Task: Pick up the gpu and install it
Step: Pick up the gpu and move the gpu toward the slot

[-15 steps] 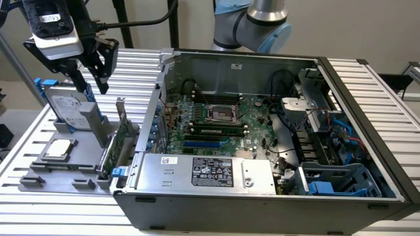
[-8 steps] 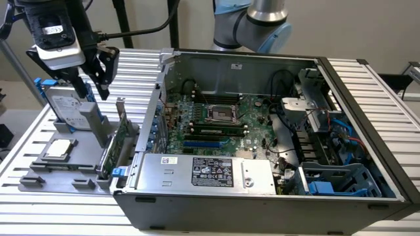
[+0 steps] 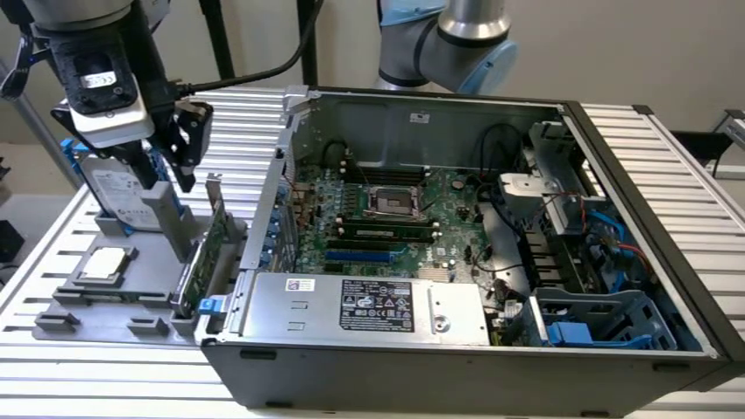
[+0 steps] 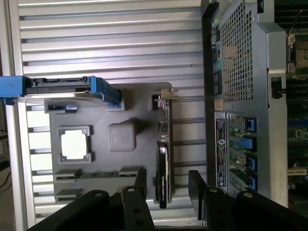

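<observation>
Green gpu [image 3: 195,262] stands on edge, lengthwise alongside the case [image 3: 466,362]

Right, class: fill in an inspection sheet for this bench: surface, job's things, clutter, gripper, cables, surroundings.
Surface: slatted metal table; grey tray beside the open case.
Job's things: gpu on edge in the tray, not held.
Clutter: hard drive and chip in the tray.
Gripper: open above the gpu, fingers either side.
Cables: black lead at the wrist; wires inside the case.
Surroundings: arm joint behind the case; pale wall.
</observation>
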`<state>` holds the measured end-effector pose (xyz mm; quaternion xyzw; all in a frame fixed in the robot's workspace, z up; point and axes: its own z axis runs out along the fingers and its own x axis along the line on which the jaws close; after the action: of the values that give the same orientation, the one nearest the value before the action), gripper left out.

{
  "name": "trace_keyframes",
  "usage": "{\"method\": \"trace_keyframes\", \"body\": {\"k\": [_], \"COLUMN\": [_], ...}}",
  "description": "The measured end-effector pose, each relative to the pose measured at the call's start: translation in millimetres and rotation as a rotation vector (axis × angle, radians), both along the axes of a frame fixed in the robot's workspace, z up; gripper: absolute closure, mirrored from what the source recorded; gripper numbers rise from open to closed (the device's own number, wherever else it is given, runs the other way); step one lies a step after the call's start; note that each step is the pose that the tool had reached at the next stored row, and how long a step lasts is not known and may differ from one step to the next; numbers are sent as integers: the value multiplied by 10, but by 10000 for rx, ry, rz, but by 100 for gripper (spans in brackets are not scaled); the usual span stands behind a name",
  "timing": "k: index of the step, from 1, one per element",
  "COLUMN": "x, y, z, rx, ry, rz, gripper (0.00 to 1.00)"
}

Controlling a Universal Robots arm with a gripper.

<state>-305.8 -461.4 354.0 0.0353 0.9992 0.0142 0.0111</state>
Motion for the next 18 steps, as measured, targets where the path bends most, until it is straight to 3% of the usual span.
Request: {"method": "trace_keyframes", "body": {"k": [6, 18], "x": [0, 13], "y": [-48, -83], "z": [-109, -327], "rx": [0, 0], "ry": [0, -1], "rz": [0, 0], "gripper": [52, 52]}}
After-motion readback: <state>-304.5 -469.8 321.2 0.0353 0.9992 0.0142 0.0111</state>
